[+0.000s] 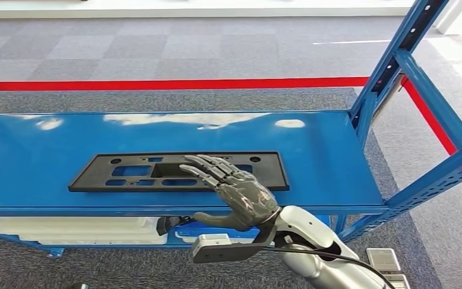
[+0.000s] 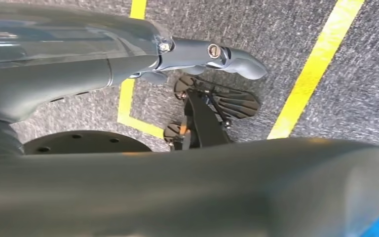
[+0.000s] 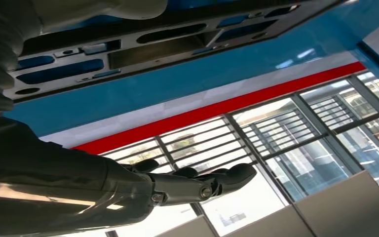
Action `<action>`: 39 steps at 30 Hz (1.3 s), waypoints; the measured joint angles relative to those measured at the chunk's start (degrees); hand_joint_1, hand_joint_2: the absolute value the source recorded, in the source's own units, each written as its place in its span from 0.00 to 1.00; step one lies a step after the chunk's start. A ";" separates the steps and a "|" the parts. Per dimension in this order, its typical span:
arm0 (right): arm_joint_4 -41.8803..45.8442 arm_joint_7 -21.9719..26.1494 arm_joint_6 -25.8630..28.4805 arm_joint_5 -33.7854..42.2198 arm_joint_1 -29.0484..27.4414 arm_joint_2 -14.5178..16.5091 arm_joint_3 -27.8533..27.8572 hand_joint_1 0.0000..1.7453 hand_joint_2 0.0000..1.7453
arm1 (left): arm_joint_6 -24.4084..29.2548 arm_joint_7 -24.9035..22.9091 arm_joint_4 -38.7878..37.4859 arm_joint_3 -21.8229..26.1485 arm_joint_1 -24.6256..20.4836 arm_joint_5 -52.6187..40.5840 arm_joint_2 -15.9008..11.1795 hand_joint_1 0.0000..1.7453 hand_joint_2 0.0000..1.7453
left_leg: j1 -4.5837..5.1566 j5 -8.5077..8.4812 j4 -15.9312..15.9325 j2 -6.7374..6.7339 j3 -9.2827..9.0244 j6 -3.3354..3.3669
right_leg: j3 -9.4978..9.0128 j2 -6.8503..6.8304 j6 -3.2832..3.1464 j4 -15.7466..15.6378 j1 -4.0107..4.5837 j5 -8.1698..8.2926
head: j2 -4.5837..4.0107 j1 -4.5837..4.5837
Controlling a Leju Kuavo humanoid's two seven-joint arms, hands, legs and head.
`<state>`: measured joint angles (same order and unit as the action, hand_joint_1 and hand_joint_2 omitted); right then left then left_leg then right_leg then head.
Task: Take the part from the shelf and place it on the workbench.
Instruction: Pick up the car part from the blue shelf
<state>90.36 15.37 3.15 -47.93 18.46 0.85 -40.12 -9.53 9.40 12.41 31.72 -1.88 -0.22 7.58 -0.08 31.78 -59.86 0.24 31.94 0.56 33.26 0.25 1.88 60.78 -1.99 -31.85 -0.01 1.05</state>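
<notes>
Lying flat mid-shelf: black part (image 1: 177, 171), a long perforated plate on the blue shelf (image 1: 30, 162). Right robot hand (image 1: 234, 189) hovers over its right portion, fingers close together and extended, holding nothing. Left robot hand (image 2: 212, 57) hangs above the floor; whether it is spread or closed cannot be told. Risk, judged: a one-sided grip lets the plate tilt and slip
</notes>
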 joint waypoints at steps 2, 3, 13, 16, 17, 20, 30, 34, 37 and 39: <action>-0.70 -0.90 0.50 -0.45 0.55 0.24 -0.85 0.00 1.00 | 0.18 0.09 0.00 -0.01 0.09 -0.60 0.01 0.00 0.00 | 0.01 0.00 0.00 0.00 0.01 0.00 | 0.00 0.00 0.00 0.00 -0.01 0.00 | 0.00 0.00; -1.04 -1.40 0.77 -0.80 0.85 0.33 -1.18 0.00 1.00 | 0.23 0.24 0.00 -0.02 0.11 -0.84 0.01 0.00 0.00 | 0.01 0.01 0.00 -0.01 0.01 0.00 | 0.00 0.00 0.00 0.00 -0.01 0.00 | 0.01 0.00; -4.55 -6.50 3.65 -5.32 3.68 0.43 -2.26 0.00 1.00 | -1.05 2.32 0.00 -0.05 0.21 -1.18 0.01 0.00 0.00 | 0.01 0.00 0.00 -0.01 -0.03 -0.01 | 0.00 0.00 0.00 -0.01 -0.01 0.01 | 0.01 0.00; -5.30 -8.61 4.85 -8.26 3.83 0.32 -2.02 0.00 1.00 | -0.67 1.73 0.00 -0.05 0.28 -1.66 0.01 0.00 0.00 | 0.01 0.01 0.00 -0.01 -0.03 -0.01 | 0.00 0.00 0.00 -0.01 -0.01 0.01 | 0.01 0.00; -5.51 -9.13 5.06 -8.97 3.83 0.27 -1.88 0.00 1.00 | -0.55 1.62 0.00 -0.05 0.30 -1.80 0.01 0.00 0.00 | 0.01 0.01 0.00 -0.01 -0.03 -0.01 | 0.01 0.00 0.00 -0.01 -0.01 0.01 | 0.01 0.00; -6.31 -10.53 5.26 -9.91 3.80 0.00 -1.08 0.00 1.00 | -0.49 1.59 0.00 -0.05 0.32 -2.12 -0.01 0.00 0.00 | 0.01 0.01 0.00 -0.01 -0.03 -0.01 | 0.02 0.00 -0.01 -0.01 -0.01 0.00 | 0.01 0.00; -10.29 -11.60 5.88 -9.45 3.45 -1.23 3.57 0.00 1.00 | -0.63 1.81 0.00 -0.05 0.40 -2.70 -0.37 0.00 0.00 | 0.02 0.01 -0.01 -0.01 -0.05 -0.01 | 0.01 0.00 -0.02 -0.01 -0.02 0.02 | 0.01 0.00; -11.00 -11.44 5.82 -8.81 3.13 -1.32 4.60 0.00 1.00 | -0.81 2.07 0.00 -0.05 0.39 -2.87 -0.44 0.00 0.00 | 0.01 0.01 -0.01 -0.01 -0.05 -0.01 | 0.02 0.00 -0.02 -0.01 -0.01 0.02 | 0.01 0.00; -11.64 -10.30 5.19 -7.74 2.49 -1.40 6.02 0.00 1.00 | -1.37 2.23 0.00 -0.05 0.36 -3.50 -0.48 0.00 0.00 | 0.01 0.01 -0.01 -0.01 -0.04 -0.01 | 0.02 0.00 -0.02 -0.01 -0.01 0.02 | 0.00 0.00; -12.11 -9.04 4.26 -7.06 2.02 -1.49 6.90 0.00 1.00 | -1.74 2.40 0.00 -0.05 0.28 -4.09 -0.48 0.00 0.00 | 0.02 0.01 -0.01 -0.01 -0.04 -0.01 | 0.02 0.00 -0.02 -0.01 -0.02 0.02 | 0.00 0.00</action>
<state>78.24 6.33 7.40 -54.99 20.48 -0.63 -33.22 -11.27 11.80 12.41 31.67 -1.60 -4.31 7.10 -0.06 31.79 -59.87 0.24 31.90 0.55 33.27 0.25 1.86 60.76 -2.01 -31.83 -0.01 1.05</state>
